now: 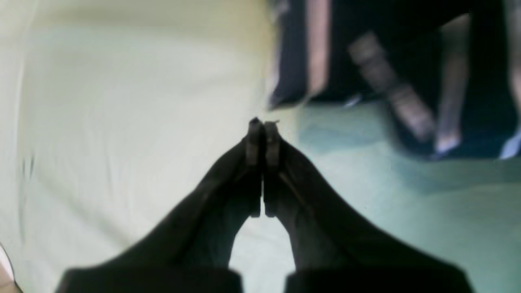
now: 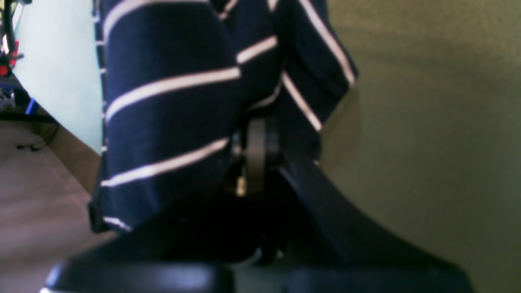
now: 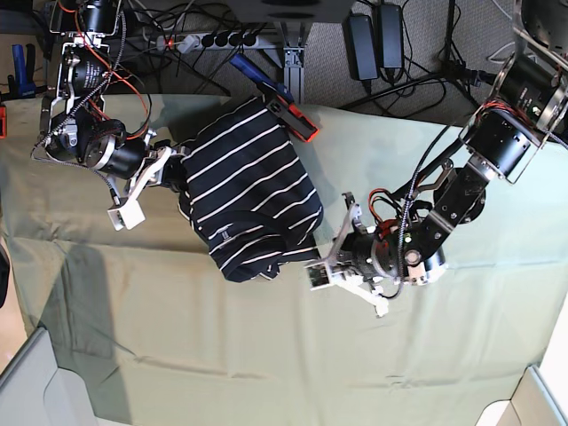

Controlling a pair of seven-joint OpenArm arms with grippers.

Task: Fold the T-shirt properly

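The T-shirt (image 3: 253, 191), navy with thin white stripes, lies bunched in a rough heap on the olive-green table cloth (image 3: 266, 355). My right gripper (image 3: 177, 173) is at the shirt's left edge. In the right wrist view it (image 2: 256, 122) is shut on a fold of the T-shirt (image 2: 171, 101), which drapes over the fingers. My left gripper (image 3: 324, 262) is just right of the shirt's lower corner. In the left wrist view its jaws (image 1: 264, 124) are pressed together with nothing between them, and the blurred T-shirt (image 1: 366, 61) lies beyond to the right.
An orange and blue tool (image 3: 286, 105) lies at the shirt's far edge. A power strip (image 3: 204, 40) and cables lie on the floor behind the table. Grey bin corners (image 3: 44, 390) stand at the front left and front right.
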